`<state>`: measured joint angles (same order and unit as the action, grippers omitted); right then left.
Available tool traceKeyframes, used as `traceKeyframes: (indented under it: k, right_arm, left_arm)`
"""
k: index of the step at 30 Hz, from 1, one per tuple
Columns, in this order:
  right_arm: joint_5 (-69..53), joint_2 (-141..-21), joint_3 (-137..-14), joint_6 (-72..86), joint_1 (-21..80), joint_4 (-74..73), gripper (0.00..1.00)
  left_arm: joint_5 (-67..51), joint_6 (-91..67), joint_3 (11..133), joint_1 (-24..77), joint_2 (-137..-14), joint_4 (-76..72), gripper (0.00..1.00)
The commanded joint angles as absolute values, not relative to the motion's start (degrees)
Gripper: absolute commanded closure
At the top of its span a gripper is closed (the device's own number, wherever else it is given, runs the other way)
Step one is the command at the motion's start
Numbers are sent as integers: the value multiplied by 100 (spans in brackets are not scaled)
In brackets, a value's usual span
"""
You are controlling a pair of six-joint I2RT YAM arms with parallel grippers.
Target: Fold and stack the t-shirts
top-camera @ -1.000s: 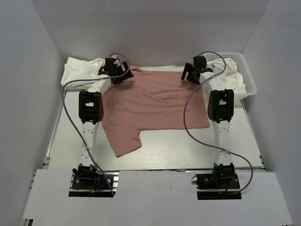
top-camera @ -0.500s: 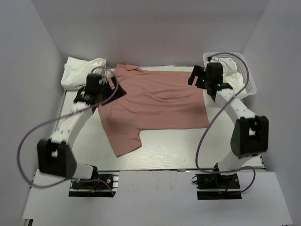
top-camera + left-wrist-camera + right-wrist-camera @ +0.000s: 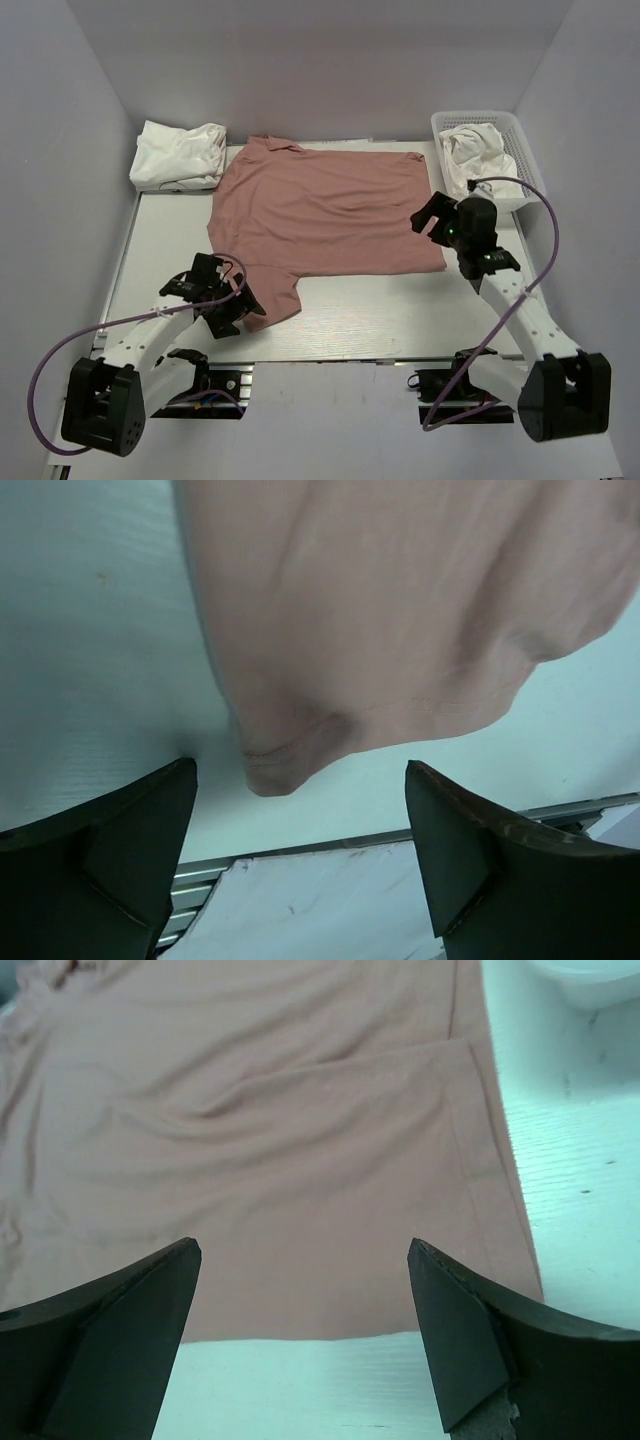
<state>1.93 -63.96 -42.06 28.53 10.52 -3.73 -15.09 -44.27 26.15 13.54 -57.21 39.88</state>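
White counter (image 3: 350,310), grey walls (image 3: 330,70): white t-shirts (image 3: 180,155) heaped far-left, dusty-pink t-shirt (image 3: 320,215) flat mid-counter, basket (image 3: 527,150) far-right holding a white shirt (image 3: 475,155). Left tool (image 3: 238,305) wide open, empty, at the near sleeve (image 3: 270,300); right tool (image 3: 428,222) wide open, empty, over the near-right hem (image 3: 330,1332). Only the left wrist view shows the sleeve's stitched corner between the fingers (image 3: 120,830), ungripped.
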Motion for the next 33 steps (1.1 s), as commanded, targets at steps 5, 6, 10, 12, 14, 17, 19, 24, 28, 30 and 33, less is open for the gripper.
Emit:
traceKeyframes:
  k: [5,6,10,12,14,17,19,24,28,30,33]
  right_arm:
    - [1257,-5582,-3700,3366,1037,-632,10]
    - [1318,-5590,-3674,3384,1028,-685,10]
    - [1529,-5712,-3604,3708,1028,-1115,10]
    - [1468,-5800,-3621,3700,1011,-1406,10]
    - [1346,-5976,-3586,3595,1011,-1494,10]
    - [1433,-6230,-3534,3682,993,-1696,10]
    - [1494,-6398,-3454,3665,941,-1653,10]
    - [1661,-7162,-3489,3612,792,-1556,10]
    - [1354,-7716,-3594,3753,694,-1144,10]
    - [1371,-7988,-3604,3849,625,-1081,11]
    - [1188,-8156,-3595,3823,554,-853,25]
  left_arm:
    - [-1195,-4729,2426,1503,-6160,3728,23]
    - [-1248,-4729,2426,1555,-6292,3518,33]
    - [-1397,-4729,2373,1556,-6407,3454,100]
    - [-1345,-4676,2373,1608,-6407,3655,100]
    - [-1397,-4623,2373,1608,-6197,3656,100]
    - [-1459,-4623,2426,1608,-6126,3770,100]
    - [-1537,-4623,2478,1608,-6065,3771,100]
    - [-1643,-4570,2531,1608,-6064,3885,100]
    - [-1819,-4518,2531,1608,-5863,3885,100]
    - [-1819,-4518,2583,1608,-5801,3937,100]
    - [-1976,-4465,2584,1608,-5748,4042,100]
